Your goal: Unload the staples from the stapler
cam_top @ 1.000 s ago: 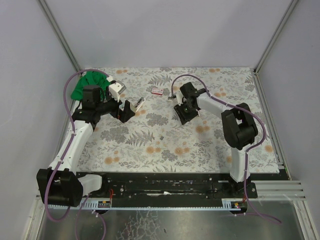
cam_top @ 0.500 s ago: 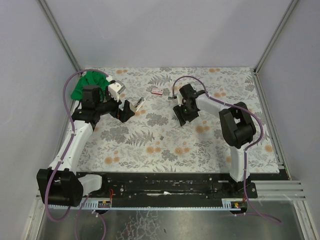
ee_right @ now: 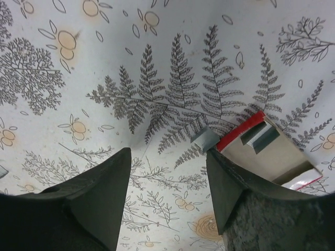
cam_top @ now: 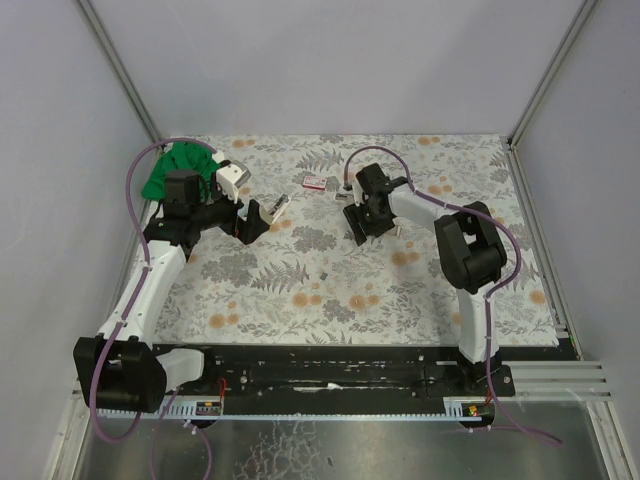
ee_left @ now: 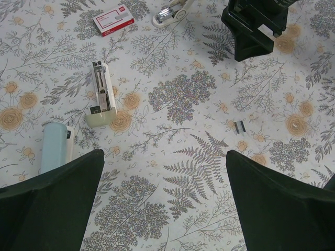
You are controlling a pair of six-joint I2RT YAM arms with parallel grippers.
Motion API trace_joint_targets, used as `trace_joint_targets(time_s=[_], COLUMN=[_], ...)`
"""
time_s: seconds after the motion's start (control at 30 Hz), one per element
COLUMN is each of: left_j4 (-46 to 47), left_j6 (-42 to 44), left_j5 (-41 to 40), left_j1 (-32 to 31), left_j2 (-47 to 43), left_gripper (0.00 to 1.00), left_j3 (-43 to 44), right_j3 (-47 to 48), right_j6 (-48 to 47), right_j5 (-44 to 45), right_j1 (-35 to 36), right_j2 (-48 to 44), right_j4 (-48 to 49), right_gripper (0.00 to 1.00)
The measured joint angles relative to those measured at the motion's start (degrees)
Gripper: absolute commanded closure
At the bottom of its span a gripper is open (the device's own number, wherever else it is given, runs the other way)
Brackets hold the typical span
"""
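- The staples [ee_left: 239,125] lie loose on the table [ee_left: 172,209], outside either stapler. From above they are a tiny bit [cam_top: 325,272] between the two arms, towards the near edge.
- The left gripper [ee_left: 165,154] has its jaws spread wide with nothing between them. The staples sit ahead of it and off towards the near edge, well apart.
- The right gripper [ee_right: 168,157] has its jaws parted over bare table and holds nothing. The staples just show at the left edge of its view.
- From above, the right gripper looks the nearer one. The staples lie on its near side, so a reach would come back towards the arm bases.
- The staples are too small to tell their long axis.
- The cream stapler [ee_left: 100,97] lies open just ahead of the left jaws, its length running away from them.
- A second stapler [ee_left: 170,11] lies just beside the right gripper.
- A grey piece [ee_right: 204,140] sits at the red edge of the box [ee_right: 261,157]. I cannot tell whether it is more staples.
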Motion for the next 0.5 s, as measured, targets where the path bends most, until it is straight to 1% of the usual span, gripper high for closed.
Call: trace_joint_targets(time_s=[0.23, 0.5], left_j4=[0.11, 0.28], left_j6=[-0.02, -0.02], left_j5=[0.00, 0.00], left_j1=[0.00, 0.00], left_j2=[0.02, 0.02], left_gripper=[0.00, 0.00], left_j3=[0.00, 0.00], right_j3=[1.88, 2.45], right_j6=[0.55, 0.35], right_j5=[0.09, 2.08], right_j1=[0.00, 0.00], right_j2=[1.31, 1.79], right_j4=[0.39, 0.55], right_gripper=[0.35, 0.48])
